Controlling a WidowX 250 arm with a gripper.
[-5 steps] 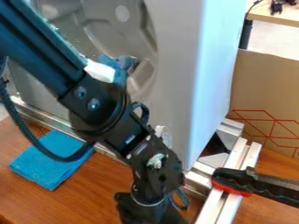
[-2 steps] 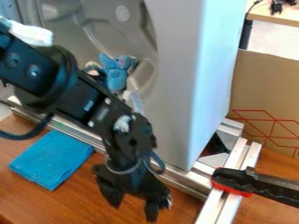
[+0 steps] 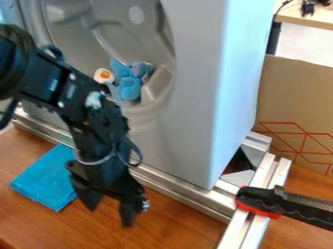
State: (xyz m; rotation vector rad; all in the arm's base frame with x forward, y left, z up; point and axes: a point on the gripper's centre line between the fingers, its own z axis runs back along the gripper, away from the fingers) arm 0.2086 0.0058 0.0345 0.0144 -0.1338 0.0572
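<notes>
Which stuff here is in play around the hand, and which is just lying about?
Likely in play:
- hand, open, low over the table
- blue cloth, seemingly nearest the hand

Likely just around:
- blue plush toy in the recess of the grey cabinet
- clamp on the metal rails
- cardboard behind

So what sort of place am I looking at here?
Probably a robotics lab or workshop. A black jointed robot arm hangs over a brown wooden table, silver metal rails run along a gray appliance-like cabinet, and a black-and-red clamp sits on the rails at the right.
</notes>
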